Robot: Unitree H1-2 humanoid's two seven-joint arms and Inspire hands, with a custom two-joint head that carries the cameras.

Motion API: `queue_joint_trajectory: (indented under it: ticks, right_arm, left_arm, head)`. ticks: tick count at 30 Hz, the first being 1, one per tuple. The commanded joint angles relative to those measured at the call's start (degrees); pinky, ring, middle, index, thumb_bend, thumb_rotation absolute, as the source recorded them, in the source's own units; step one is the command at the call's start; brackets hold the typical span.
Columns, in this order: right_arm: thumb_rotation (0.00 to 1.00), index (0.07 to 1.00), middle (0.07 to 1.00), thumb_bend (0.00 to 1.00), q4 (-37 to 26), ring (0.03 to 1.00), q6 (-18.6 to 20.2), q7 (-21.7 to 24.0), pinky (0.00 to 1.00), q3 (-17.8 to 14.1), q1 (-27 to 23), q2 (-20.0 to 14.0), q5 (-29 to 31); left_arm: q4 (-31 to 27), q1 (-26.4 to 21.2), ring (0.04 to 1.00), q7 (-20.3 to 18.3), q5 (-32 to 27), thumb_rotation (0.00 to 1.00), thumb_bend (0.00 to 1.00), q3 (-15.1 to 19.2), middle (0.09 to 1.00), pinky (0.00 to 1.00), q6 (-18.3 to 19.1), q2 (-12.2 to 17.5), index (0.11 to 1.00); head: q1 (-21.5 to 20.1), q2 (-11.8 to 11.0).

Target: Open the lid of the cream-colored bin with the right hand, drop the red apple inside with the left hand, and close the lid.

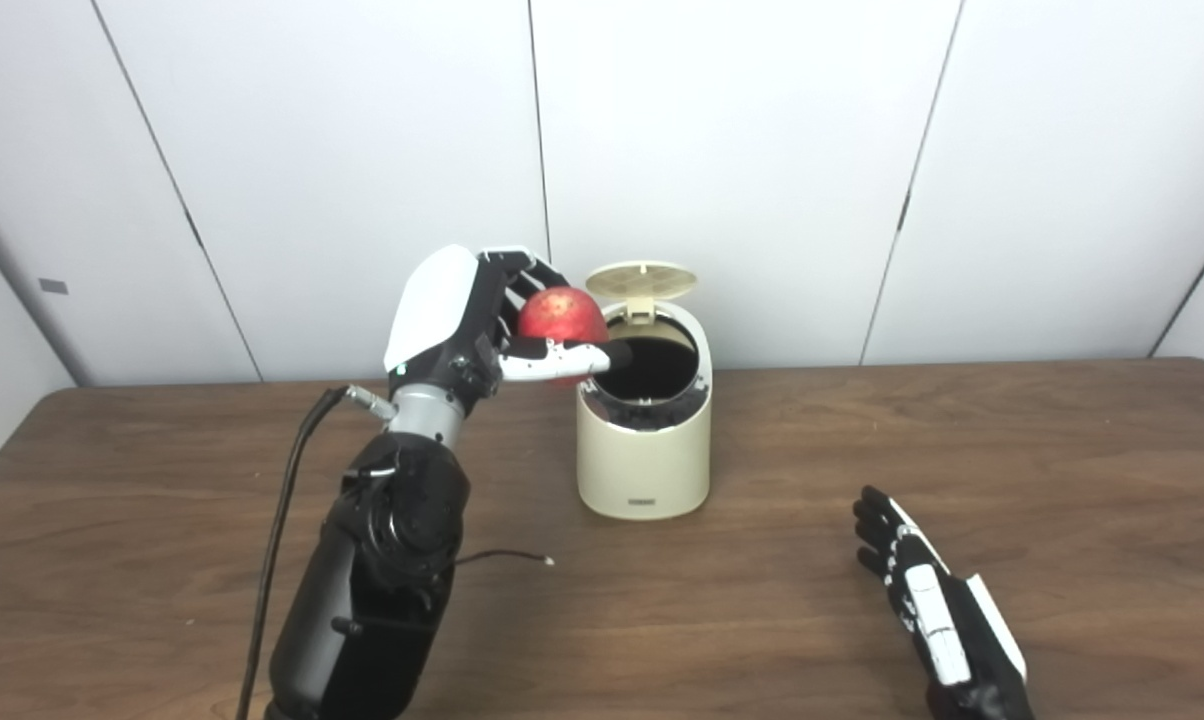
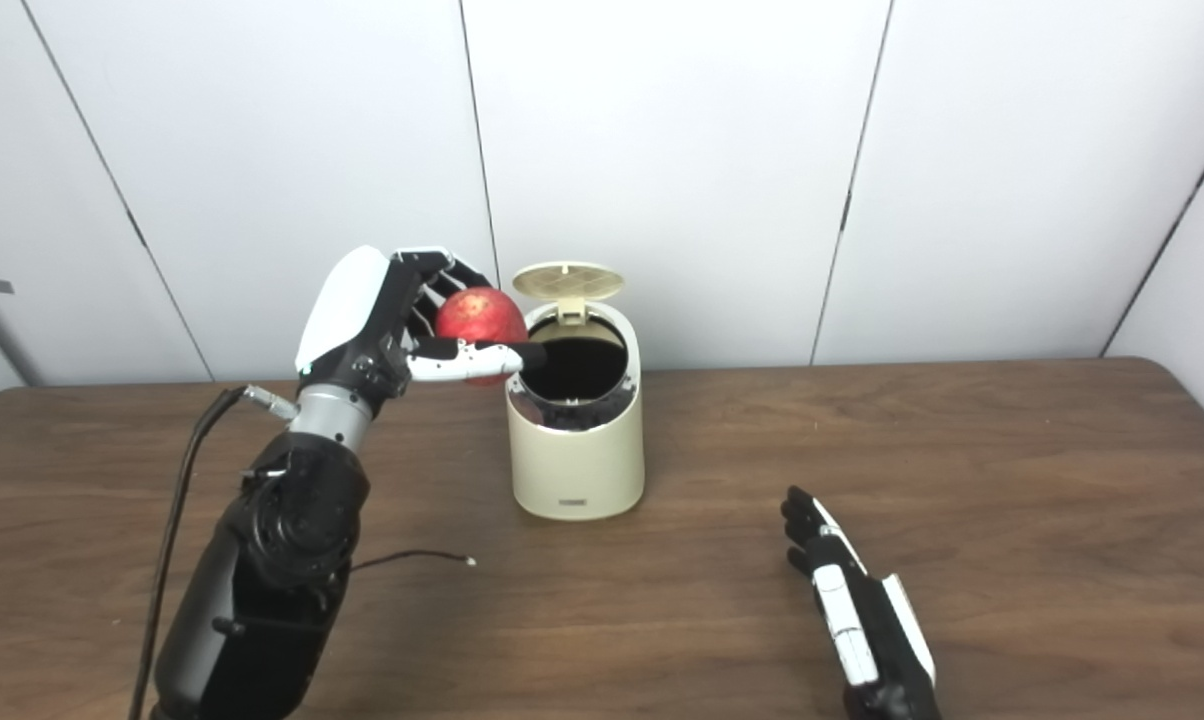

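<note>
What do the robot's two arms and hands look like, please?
Both hands, left and right, are black with white back plates and white finger segments. The left arm is bulky glossy black with a silver wrist collar; a black cable runs beside it, and a thin wire sticks out.

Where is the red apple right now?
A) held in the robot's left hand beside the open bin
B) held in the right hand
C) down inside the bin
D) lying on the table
A: the left hand grips the red apple at the rim of the bin, whose lid stands open.
</note>
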Motion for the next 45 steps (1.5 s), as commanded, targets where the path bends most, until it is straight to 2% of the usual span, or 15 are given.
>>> queue_joint_trajectory:
  ticks: [1, 8, 16, 20, 32, 39, 45]
  right_arm:
    - [1.00, 0.944, 0.935, 0.47, 0.21, 0.942, -0.50, 0.33, 0.90, 0.79, -0.43, 0.49, -0.33]
    - [1.00, 0.954, 0.937, 0.47, 0.46, 0.947, -0.30, 0.09, 0.92, 0.73, -0.61, 0.39, -0.58]
    - [1.00, 0.955, 0.935, 0.48, 0.60, 0.944, -0.21, 0.04, 0.92, 0.40, -0.69, 0.67, 0.16]
    - [1.00, 0.960, 0.936, 0.50, 0.60, 0.946, -0.54, 0.15, 0.93, 0.32, -0.68, 0.70, 0.49]
    - [1.00, 0.962, 0.935, 0.55, 0.77, 0.949, -0.13, -0.16, 0.94, -0.18, -0.86, 0.84, 1.26]
    - [1.00, 0.962, 0.932, 0.53, 0.84, 0.945, -0.52, 0.05, 0.93, -0.31, -0.89, 0.77, 1.63]
    - [1.00, 0.963, 0.927, 0.53, 0.65, 0.944, -0.16, -0.08, 0.93, -0.45, -0.88, 0.76, 1.56]
  left_arm:
    - [-0.74, -3.67, 0.370, 2.63, 0.27, 0.00, 0.50, 0.10, 0.445, 0.33, -2.56, -0.09, 0.525]
    - [1.02, -4.11, 0.362, 4.67, -0.40, 0.00, 0.50, -0.10, 0.447, 0.32, -4.25, -1.50, 0.527]
    - [2.04, -4.33, 0.371, 5.39, -0.44, 0.00, 0.50, -0.38, 0.454, 0.37, -4.83, -2.78, 0.527]
    - [2.71, -4.47, 0.360, 5.87, 0.14, 0.00, 0.50, -0.76, 0.453, 0.32, -4.76, -3.36, 0.530]
    - [2.74, -3.65, 0.362, 5.69, 0.83, 0.00, 0.50, -1.74, 0.459, 0.32, -4.26, -3.32, 0.529]
    - [3.92, -3.95, 0.362, 6.04, 1.57, 0.00, 0.50, -2.32, 0.455, 0.30, -4.25, -3.15, 0.526]
    - [5.96, -4.33, 0.377, 7.26, 1.39, 0.00, 0.50, -2.35, 0.456, 0.34, -4.59, -3.56, 0.507]
  head:
    - [0.16, -0.06]
    - [0.85, -0.19]
    - [1.14, -0.11]
    - [1.24, 0.06]
    - [1.35, 0.31]
    - [1.35, 0.31]
    - [1.99, 0.79]
